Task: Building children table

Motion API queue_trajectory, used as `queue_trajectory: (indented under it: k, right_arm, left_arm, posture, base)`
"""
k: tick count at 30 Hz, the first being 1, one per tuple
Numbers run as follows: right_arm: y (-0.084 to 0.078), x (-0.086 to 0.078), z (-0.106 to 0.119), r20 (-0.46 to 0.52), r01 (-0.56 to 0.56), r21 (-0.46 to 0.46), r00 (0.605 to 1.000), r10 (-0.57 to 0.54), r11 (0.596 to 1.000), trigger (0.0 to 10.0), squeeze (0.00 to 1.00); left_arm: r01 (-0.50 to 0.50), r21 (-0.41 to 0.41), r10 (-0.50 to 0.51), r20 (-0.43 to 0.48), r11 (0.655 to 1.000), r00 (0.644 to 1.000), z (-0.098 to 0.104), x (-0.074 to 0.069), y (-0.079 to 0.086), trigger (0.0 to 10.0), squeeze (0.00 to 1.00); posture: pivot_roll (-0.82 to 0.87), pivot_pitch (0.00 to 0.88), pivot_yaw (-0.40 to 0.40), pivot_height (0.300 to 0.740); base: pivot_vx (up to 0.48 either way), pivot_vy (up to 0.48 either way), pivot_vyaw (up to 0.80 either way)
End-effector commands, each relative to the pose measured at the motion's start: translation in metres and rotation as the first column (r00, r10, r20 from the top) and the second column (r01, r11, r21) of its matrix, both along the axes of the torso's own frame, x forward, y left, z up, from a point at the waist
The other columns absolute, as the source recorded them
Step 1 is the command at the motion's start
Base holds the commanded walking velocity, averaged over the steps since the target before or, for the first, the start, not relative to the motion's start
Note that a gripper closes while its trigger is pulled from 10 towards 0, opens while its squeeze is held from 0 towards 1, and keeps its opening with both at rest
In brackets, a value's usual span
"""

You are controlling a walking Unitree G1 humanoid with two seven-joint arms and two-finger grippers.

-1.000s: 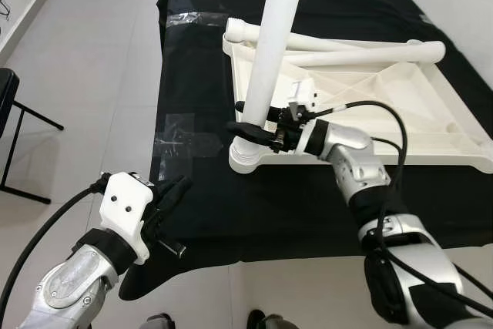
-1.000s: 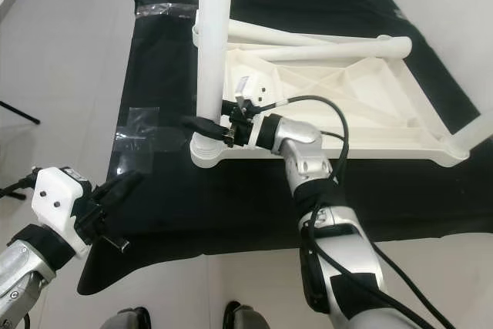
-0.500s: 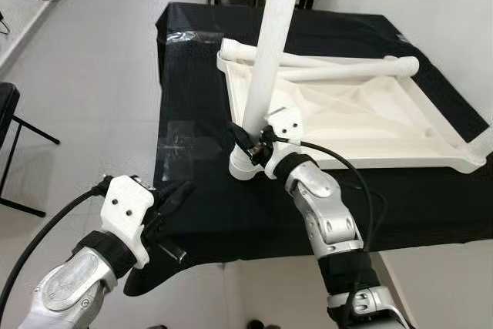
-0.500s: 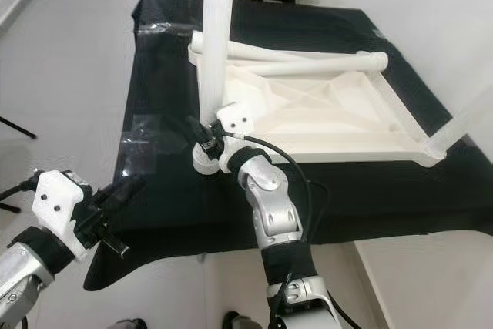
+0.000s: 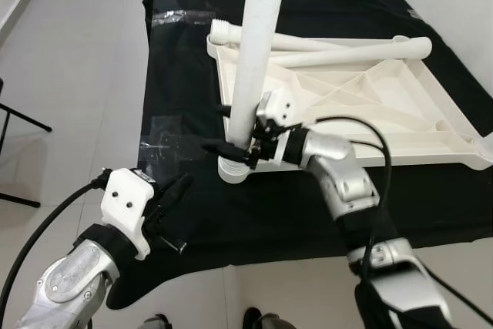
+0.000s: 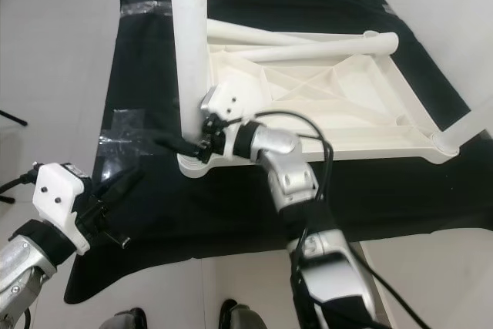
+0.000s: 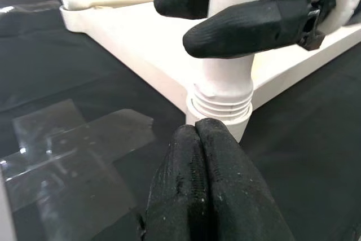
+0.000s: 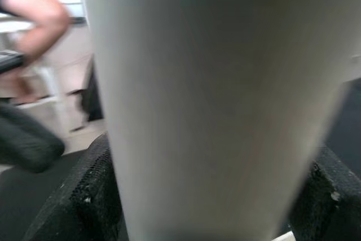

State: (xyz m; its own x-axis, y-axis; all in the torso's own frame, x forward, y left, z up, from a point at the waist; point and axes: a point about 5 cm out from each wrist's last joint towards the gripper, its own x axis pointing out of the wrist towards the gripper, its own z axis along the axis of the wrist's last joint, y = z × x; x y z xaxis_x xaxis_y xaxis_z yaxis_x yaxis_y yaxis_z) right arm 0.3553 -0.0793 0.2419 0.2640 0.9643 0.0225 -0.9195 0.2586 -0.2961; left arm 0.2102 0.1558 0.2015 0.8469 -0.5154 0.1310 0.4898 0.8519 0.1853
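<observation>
- Left eye view: the white table top (image 5: 362, 105) lies upside down on the black cloth (image 5: 185, 59). One white upright leg (image 5: 258, 44) stands in the near-left corner socket (image 5: 233, 167). Two loose legs (image 5: 347, 53) lie across the far edge of the table top. The right gripper (image 5: 231, 140) is clamped around the lower part of the upright leg, just above the socket. The left gripper (image 5: 171, 194) hovers over the near edge of the cloth, apart from the table top, near a patch of clear tape (image 5: 166, 136).
- Right eye view: same layout; another leg (image 6: 470, 125) rises from the near-right corner.
- Left wrist view: the left gripper's fingertips (image 7: 194, 156) are pressed together, holding nothing, pointing at the threaded collar (image 7: 223, 97) of the upright leg. The right gripper's fingers (image 7: 248, 26) sit on either side of that leg.
- Right wrist view: the upright leg sits close between the two black fingers (image 8: 90, 193). A person's leg (image 8: 31, 9) is blurred in the background.
</observation>
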Motion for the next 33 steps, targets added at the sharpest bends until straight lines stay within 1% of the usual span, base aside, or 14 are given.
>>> queue_trajectory:
  k: [1,4,5,6,7,17,24,25,26,27,29,30,31,33]
  right_arm:
    - [-0.003,0.001,-0.001,-0.011,-0.045,-0.003,0.999,0.044,0.999,10.0,0.0]
    - [-0.004,0.008,0.009,-0.023,-0.1,0.001,0.995,0.1,0.995,9.0,0.0]
    - [-0.004,0.011,0.014,-0.033,-0.121,0.009,0.992,0.122,0.993,3.8,0.0]
    - [-0.004,0.011,0.014,-0.033,-0.121,0.009,0.992,0.122,0.993,3.8,0.0]
    - [-0.004,0.012,0.015,-0.041,-0.129,0.011,0.991,0.129,0.992,0.0,0.0]
    - [-0.008,0.017,0.01,-0.081,-0.171,-0.032,0.983,0.168,0.985,0.0,0.0]
    - [-0.027,0.027,-0.025,-0.106,0.193,-0.059,0.974,-0.199,0.979,0.0,0.0]
    - [-0.034,0.034,-0.044,-0.129,0.57,-0.044,0.811,-0.571,0.82,0.0,0.0]
    - [-0.034,0.034,-0.044,-0.129,0.57,-0.044,0.811,-0.571,0.82,0.0,0.0]
    - [-0.043,0.026,-0.064,-0.161,0.808,-0.045,0.574,-0.803,0.587,0.0,0.0]
    - [-0.043,0.026,-0.064,-0.161,0.808,-0.045,0.574,-0.803,0.587,0.0,0.0]
    - [-0.032,0.001,-0.082,-0.195,0.822,-0.071,0.544,-0.816,0.565,0.0,0.0]
    - [-0.032,0.001,-0.082,-0.195,0.822,-0.071,0.544,-0.816,0.565,0.0,0.0]
    - [-0.005,-0.018,-0.089,-0.191,0.706,-0.073,0.684,-0.704,0.705,0.0,0.0]
  left_arm:
    - [0.006,0.012,-0.006,-0.011,1.0,1.0,-0.002,-0.003,-0.001,10.0,0.0]
    - [0.004,0.012,-0.004,-0.009,1.0,1.0,-0.001,-0.003,0.0,10.0,0.0]
    - [0.004,0.014,-0.004,-0.01,1.0,1.0,-0.001,-0.003,0.0,10.0,0.0]
    - [0.004,0.014,-0.004,-0.01,1.0,1.0,-0.001,-0.003,0.0,10.0,0.0]
    - [0.008,0.016,-0.008,-0.012,1.0,1.0,-0.001,-0.003,-0.001,10.0,0.0]
    - [0.024,0.025,-0.024,-0.011,0.999,1.0,0.001,-0.006,-0.001,10.0,0.0]
    - [0.017,0.031,-0.017,-0.009,0.999,1.0,0.001,-0.006,0.002,10.0,0.0]
    - [0.017,0.032,-0.017,-0.01,0.999,1.0,0.001,-0.006,0.003,10.0,0.0]
    - [0.017,0.032,-0.017,-0.01,0.999,1.0,0.001,-0.006,0.003,10.0,0.0]
    - [0.018,0.033,-0.017,-0.011,0.999,1.0,0.001,-0.006,0.004,10.0,0.0]
    - [0.018,0.033,-0.017,-0.011,0.999,1.0,0.001,-0.006,0.004,10.0,0.0]
    - [0.018,0.034,-0.018,-0.012,0.999,1.0,0.001,-0.005,0.005,10.0,0.0]
    - [0.018,0.034,-0.018,-0.012,0.999,1.0,0.001,-0.005,0.005,10.0,0.0]
    - [0.029,0.032,-0.028,-0.016,0.999,0.999,0.0,-0.003,0.004,10.0,0.0]
  posture:
    - [0.15,0.25,-0.124,0.74]
    - [0.16,0.251,-0.125,0.74]
    - [0.16,0.251,-0.125,0.74]
    - [0.16,0.251,-0.125,0.74]
    - [0.16,0.251,-0.125,0.74]
    - [0.17,0.256,-0.127,0.74]
    - [0.14,0.251,-0.137,0.74]
    - [0.13,0.246,-0.141,0.74]
    - [0.13,0.246,-0.141,0.74]
    - [0.12,0.246,-0.138,0.74]
    - [0.12,0.246,-0.138,0.74]
    - [0.14,0.263,-0.116,0.74]
    - [0.14,0.263,-0.116,0.74]
    - [0.12,0.229,-0.116,0.74]
  base:
    - [0.0,0.0,0.0]
    - [0.0,0.0,0.0]
    - [0.0,0.0,0.0]
    - [0.0,0.0,0.0]
    - [0.0,0.0,0.0]
    - [0.0,0.0,0.0]
    - [0.0,0.0,0.0]
    - [0.0,0.0,0.0]
    - [0.0,0.0,0.0]
    - [0.0,0.0,0.0]
    - [0.0,0.0,0.0]
    - [0.0,0.0,0.0]
    - [0.0,0.0,0.0]
    - [0.0,0.0,0.0]
